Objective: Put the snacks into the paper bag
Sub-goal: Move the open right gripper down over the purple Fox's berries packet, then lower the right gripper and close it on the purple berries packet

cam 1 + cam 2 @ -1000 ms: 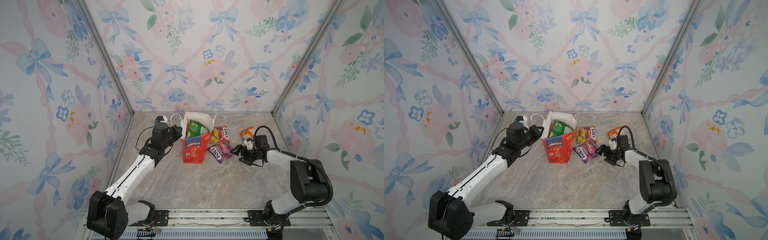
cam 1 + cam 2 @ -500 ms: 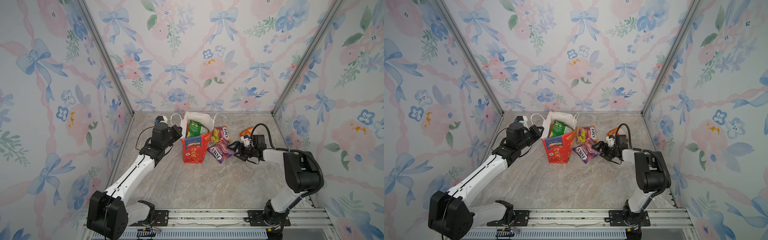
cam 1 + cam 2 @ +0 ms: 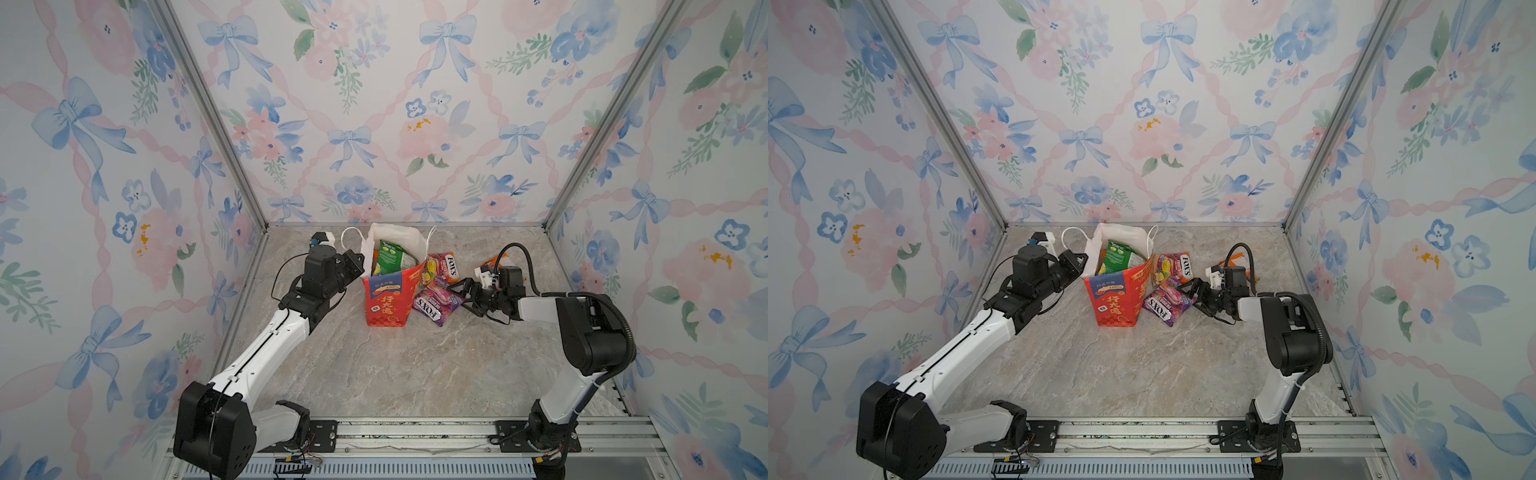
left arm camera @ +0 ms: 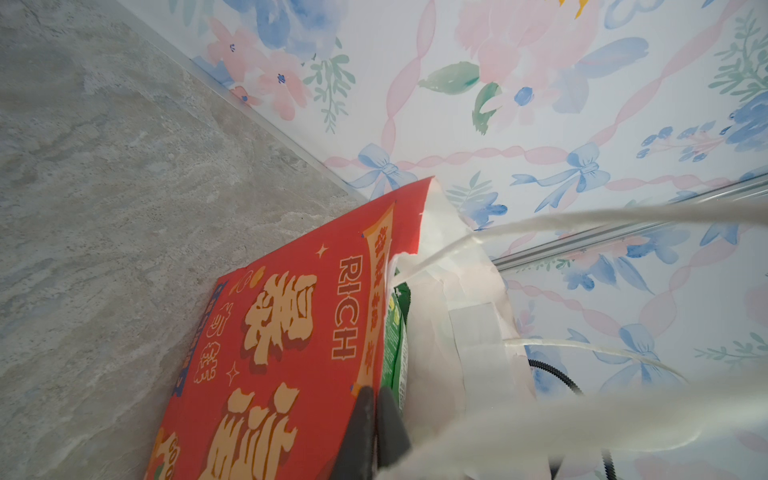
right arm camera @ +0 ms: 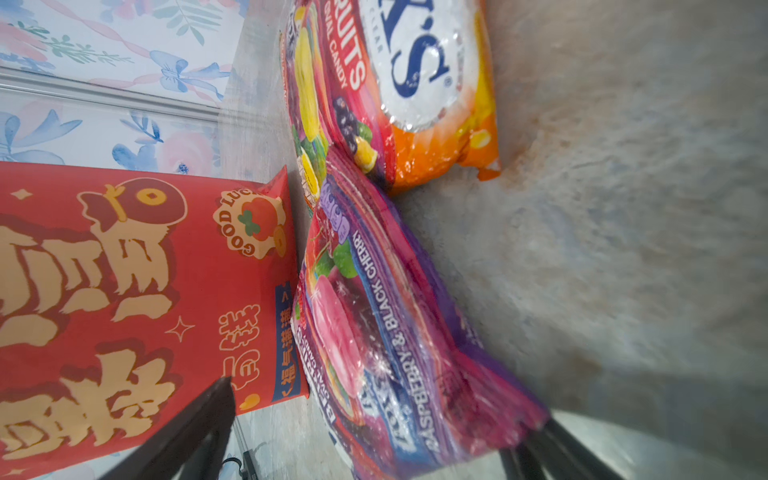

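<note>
The red paper bag (image 3: 388, 299) (image 3: 1119, 301) stands upright mid-table with its white inside showing and a green snack (image 3: 390, 257) (image 4: 395, 332) sticking out. My left gripper (image 3: 359, 262) (image 4: 376, 419) is shut on the bag's left rim (image 4: 374, 291), with the white cord handles blurred across its view. To the right of the bag, a purple FOX'S packet (image 3: 436, 303) (image 5: 395, 332) leans against it. A red-yellow FOX'S packet (image 3: 442, 266) (image 5: 415, 83) lies behind the purple one. My right gripper (image 3: 461, 296) (image 5: 382, 415) is open, its fingers on either side of the purple packet's near end.
An orange packet (image 3: 490, 264) (image 3: 1235, 259) lies behind my right wrist, partly hidden by it. The floral back wall (image 3: 395, 166) stands close behind the bag, and side walls close in the marble tabletop (image 3: 395, 365).
My right gripper has moved left across the table until its open fingers reach round the purple packet. The left arm and the bag have stayed put.
</note>
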`<state>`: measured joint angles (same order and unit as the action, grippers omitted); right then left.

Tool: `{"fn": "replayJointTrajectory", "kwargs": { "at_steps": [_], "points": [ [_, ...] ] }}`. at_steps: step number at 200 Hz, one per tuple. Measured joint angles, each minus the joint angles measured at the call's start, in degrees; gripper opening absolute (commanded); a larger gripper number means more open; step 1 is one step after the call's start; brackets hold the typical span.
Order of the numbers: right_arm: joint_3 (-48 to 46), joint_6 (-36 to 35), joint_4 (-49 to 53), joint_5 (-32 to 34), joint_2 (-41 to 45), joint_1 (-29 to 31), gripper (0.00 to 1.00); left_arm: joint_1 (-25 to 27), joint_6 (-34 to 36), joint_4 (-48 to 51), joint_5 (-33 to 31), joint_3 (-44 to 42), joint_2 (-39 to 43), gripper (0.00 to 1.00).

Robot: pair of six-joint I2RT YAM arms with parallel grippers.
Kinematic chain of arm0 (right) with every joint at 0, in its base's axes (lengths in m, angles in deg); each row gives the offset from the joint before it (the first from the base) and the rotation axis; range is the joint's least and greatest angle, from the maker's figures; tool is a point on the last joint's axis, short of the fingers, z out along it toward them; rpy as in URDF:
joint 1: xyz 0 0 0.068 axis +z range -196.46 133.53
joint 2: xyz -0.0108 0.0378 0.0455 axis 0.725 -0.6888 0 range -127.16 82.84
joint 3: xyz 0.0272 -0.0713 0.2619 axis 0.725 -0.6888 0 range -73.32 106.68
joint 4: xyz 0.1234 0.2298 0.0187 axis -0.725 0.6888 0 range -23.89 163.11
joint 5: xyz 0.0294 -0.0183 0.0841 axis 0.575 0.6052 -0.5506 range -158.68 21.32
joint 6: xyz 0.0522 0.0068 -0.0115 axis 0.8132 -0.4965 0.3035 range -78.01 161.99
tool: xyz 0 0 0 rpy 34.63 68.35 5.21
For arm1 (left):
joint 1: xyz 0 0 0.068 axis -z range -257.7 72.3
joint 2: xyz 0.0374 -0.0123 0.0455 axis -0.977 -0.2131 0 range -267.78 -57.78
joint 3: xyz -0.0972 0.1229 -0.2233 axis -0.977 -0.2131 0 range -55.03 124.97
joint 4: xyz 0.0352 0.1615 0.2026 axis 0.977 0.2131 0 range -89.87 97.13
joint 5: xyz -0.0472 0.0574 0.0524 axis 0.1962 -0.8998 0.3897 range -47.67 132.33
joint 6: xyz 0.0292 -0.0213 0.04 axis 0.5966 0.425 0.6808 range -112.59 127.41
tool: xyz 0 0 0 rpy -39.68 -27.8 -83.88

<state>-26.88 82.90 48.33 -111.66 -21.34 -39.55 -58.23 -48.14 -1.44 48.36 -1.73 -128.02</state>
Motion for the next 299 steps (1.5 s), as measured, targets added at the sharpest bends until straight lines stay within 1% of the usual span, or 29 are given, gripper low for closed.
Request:
{"fn": "replayJointTrajectory", "kwargs": {
  "at_steps": [46,104,133,211,242,286,299],
  "points": [
    [0.6,1.5,-3.3,-0.3,-2.4,0.0,0.81,0.0,0.0,0.0,0.0,0.0,0.0,0.07],
    [0.7,0.8,-1.7,1.2,-2.9,0.0,0.54,0.0,0.0,0.0,0.0,0.0,0.0,0.07],
    [0.7,0.7,0.0,1.8,-2.9,0.0,0.44,0.0,0.0,0.0,0.0,0.0,0.0,0.07],
    [0.7,0.0,2.6,2.3,-2.9,0.0,0.25,0.0,0.0,0.0,0.0,0.0,0.0,0.07],
    [0.7,0.2,3.1,2.3,-2.9,0.0,0.19,0.0,0.0,0.0,0.0,0.0,0.0,0.07],
    [0.7,0.3,3.2,2.3,-2.9,0.0,0.01,-0.1,0.0,0.0,0.0,0.0,0.0,0.07],
    [0.7,0.1,3.2,2.3,-2.9,0.0,0.0,-0.1,0.0,0.0,0.0,0.0,0.0,0.07]
  ]
}}
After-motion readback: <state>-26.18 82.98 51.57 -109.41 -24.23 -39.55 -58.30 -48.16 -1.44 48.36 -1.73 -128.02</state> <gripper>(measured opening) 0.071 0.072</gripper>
